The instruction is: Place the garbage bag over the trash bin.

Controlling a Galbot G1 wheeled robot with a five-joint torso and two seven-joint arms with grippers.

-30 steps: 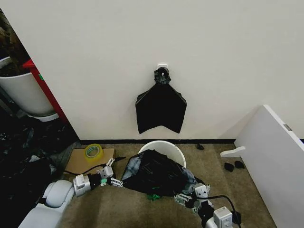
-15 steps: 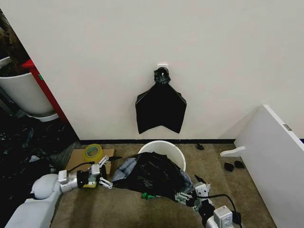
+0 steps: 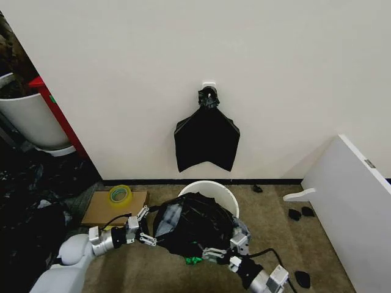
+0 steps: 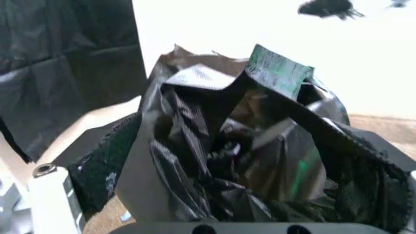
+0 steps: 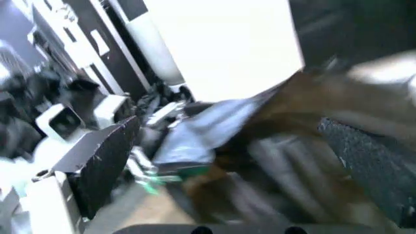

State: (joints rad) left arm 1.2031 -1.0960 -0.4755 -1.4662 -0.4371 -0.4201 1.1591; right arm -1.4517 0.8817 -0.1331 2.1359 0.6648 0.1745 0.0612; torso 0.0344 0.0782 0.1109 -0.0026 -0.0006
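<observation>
Change since earlier frames: both grippers have moved inward; garbage bag now bunched tighter and higher over the bin's near side.
Garbage bag (image 3: 194,224): crinkled black mass at lower centre of head view, draped on the near rim of the trash bin (image 3: 211,189); far rim bare and white.
Left gripper (image 3: 145,227): lower left of head view, at the bag's left edge; fingers spread, bag plastic between them in left wrist view (image 4: 221,161).
Right gripper (image 3: 217,253): lower centre-right, at the bag's near lower edge; fingers apart around bag plastic; actual grip cannot be told.
Surroundings: yellow tape roll (image 3: 120,194) on cardboard (image 3: 98,209), left of bin; flat black bag (image 3: 206,137) hangs on wall above.
</observation>
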